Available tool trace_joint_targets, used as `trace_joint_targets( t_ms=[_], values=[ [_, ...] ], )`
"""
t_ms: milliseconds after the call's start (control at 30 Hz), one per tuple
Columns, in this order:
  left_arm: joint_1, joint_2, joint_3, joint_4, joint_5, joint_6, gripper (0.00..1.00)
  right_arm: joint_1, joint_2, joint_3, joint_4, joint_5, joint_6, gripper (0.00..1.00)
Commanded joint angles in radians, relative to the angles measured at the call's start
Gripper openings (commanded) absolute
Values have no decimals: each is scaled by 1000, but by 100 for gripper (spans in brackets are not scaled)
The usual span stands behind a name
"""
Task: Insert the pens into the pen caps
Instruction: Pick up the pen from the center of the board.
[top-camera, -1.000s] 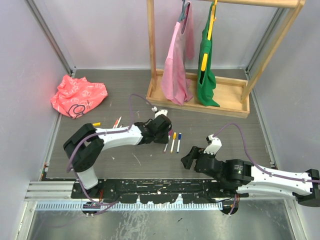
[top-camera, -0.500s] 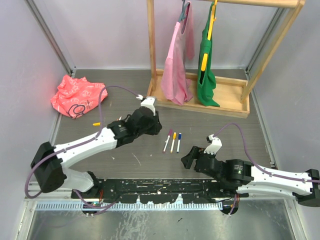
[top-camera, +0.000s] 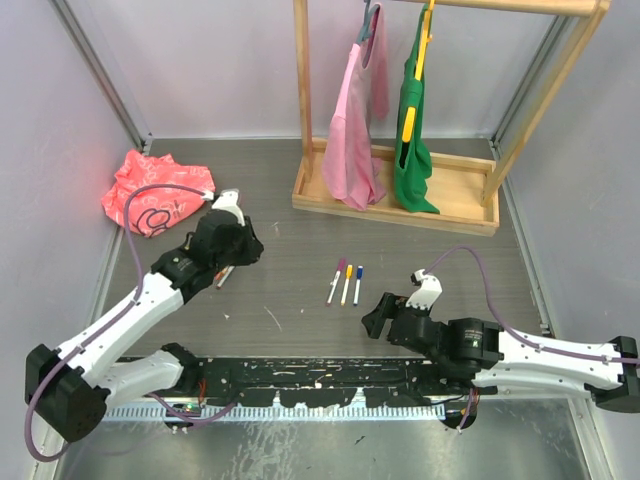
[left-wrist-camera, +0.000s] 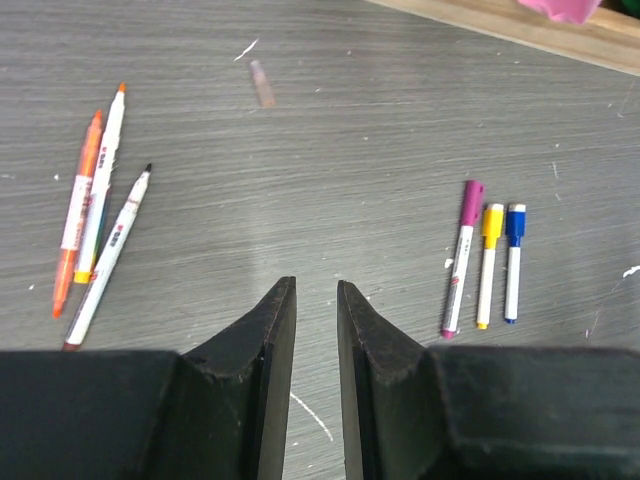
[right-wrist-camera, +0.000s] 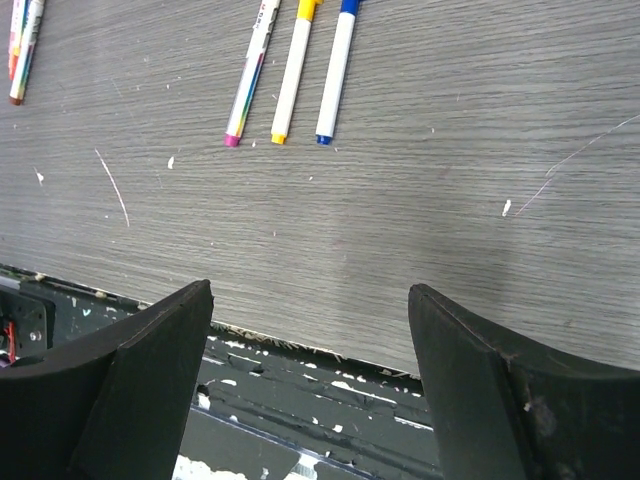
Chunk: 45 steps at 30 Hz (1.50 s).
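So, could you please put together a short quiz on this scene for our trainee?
1. True or false: the right gripper is holding a pen.
2. In the top view, the row of three pens shows which colours, left to right? A) blue, yellow, purple B) purple, yellow, blue C) red, green, blue
3. In the left wrist view, how many loose pens lie to the left of the left gripper?
Key: 1 false, it is open and empty; 2 B; 3 three.

Open tabletop (top-camera: 290, 290) between loose pens (left-wrist-camera: 97, 200) and capped trio (left-wrist-camera: 487, 262), wooden rack (top-camera: 465, 222) behind, red bag (top-camera: 155, 190) far left
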Motion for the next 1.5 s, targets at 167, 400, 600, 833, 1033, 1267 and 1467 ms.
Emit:
trace_joint_targets(
  t_ms=[167, 400, 600, 833, 1033, 1267, 1467],
  values=[
    [193, 6, -52, -14, 213, 34, 23, 2, 56, 9, 58, 7, 4, 84],
    [259, 70, -50, -64, 188, 59, 23, 3, 74, 13, 64, -6, -2, 84],
    [307, 130, -45, -82, 164, 61, 24, 2, 75, 9, 78, -9, -14, 84],
    [317, 216, -59, -78, 112, 86, 31, 3, 70, -1, 77, -17, -8, 84],
    [325, 313, -50, -42, 68, 94, 34, 3, 72, 5, 83, -18, -25, 84],
    [327, 399, -3, -54, 37, 94, 34, 1, 74, 6, 81, -14, -24, 84],
    [333, 435, 18, -66, 10, 97, 36, 2, 76, 7, 81, -12, -25, 84]
  ],
)
